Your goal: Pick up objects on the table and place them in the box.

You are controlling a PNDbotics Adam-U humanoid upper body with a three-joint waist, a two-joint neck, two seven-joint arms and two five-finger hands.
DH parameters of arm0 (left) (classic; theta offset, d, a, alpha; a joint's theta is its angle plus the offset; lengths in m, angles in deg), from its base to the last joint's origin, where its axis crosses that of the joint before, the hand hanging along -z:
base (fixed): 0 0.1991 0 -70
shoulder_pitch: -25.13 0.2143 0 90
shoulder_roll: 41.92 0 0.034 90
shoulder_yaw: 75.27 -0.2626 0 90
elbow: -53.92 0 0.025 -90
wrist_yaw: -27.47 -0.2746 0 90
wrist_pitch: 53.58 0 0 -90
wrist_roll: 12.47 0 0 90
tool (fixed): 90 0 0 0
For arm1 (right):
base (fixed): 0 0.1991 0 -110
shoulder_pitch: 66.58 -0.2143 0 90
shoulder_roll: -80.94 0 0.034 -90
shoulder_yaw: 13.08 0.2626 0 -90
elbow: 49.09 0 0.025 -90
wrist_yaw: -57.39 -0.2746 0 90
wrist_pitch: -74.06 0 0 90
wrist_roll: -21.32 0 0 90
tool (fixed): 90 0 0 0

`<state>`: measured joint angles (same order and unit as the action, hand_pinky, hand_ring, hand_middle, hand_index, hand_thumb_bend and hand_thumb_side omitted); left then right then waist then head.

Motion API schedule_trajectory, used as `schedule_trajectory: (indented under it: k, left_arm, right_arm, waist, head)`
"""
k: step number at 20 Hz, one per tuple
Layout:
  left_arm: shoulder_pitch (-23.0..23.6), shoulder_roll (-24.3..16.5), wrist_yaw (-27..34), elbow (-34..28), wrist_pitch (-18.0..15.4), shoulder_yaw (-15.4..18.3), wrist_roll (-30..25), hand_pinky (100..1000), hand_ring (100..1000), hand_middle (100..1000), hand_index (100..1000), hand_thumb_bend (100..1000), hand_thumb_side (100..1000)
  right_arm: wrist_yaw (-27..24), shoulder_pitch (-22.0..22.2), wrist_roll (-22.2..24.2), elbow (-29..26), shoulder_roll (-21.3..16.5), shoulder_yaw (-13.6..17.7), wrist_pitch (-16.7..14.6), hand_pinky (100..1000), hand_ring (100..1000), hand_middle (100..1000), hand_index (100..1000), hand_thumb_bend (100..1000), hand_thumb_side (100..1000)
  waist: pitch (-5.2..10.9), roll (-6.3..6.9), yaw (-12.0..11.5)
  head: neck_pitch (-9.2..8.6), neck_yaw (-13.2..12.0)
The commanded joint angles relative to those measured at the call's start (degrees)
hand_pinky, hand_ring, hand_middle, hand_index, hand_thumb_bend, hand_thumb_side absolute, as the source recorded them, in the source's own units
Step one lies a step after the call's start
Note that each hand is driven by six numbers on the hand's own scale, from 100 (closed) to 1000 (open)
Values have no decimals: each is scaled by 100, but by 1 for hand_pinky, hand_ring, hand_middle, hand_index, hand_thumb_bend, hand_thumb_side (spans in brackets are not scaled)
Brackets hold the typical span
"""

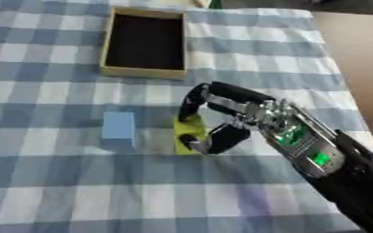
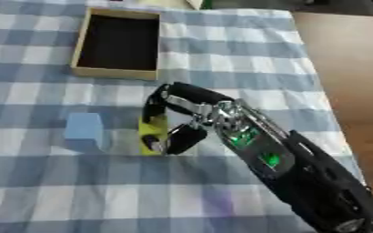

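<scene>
A yellow-green block point(image 1: 188, 129) stands on the checked cloth at the middle of the table. My right hand point(image 1: 221, 113) reaches in from the lower right, its fingers curled over the block's far side and its thumb at the near side, closed around it. A light blue block point(image 1: 119, 129) stands just left of the yellow one, untouched. The open cardboard box point(image 1: 109, 45) with a dark inside lies at the far left-centre, holding nothing visible. My left hand shows in neither view.
The blue-and-white checked cloth point(image 1: 54, 191) covers the table. Bare brown tabletop point(image 1: 365, 54) shows along the right edge. A dark green object point(image 1: 214, 3) pokes in at the far edge behind the box.
</scene>
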<state>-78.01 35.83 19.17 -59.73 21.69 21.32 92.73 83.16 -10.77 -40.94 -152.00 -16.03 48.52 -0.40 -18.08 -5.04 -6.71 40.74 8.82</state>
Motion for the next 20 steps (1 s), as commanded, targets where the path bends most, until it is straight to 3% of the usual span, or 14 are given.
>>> schedule_trajectory:
  k: [1, 8, 20]
  left_arm:
    - [-64, -78, -24, -94, -6, 52, -18, 766, 686, 634, 800, 161, 936]
    - [-69, -90, -30, -94, -8, 51, -54, 765, 687, 635, 800, 153, 933]
    - [-84, -130, -38, -94, -21, 51, -98, 764, 687, 636, 799, 151, 931]
  right_arm:
    - [-23, -33, 45, -166, -81, 78, -9, 854, 686, 538, 615, 187, 216]
    - [27, -56, -180, -191, -89, 114, 16, 798, 586, 492, 549, 109, 178]
    - [-104, -550, -442, -736, -268, 351, 208, 799, 576, 482, 542, 100, 180]
  waist:
    - [104, 39, 3]
    - [113, 46, -3]
    - [140, 45, -17]
  head:
    - [-32, 21]
    - [-47, 25]
    - [-70, 16]
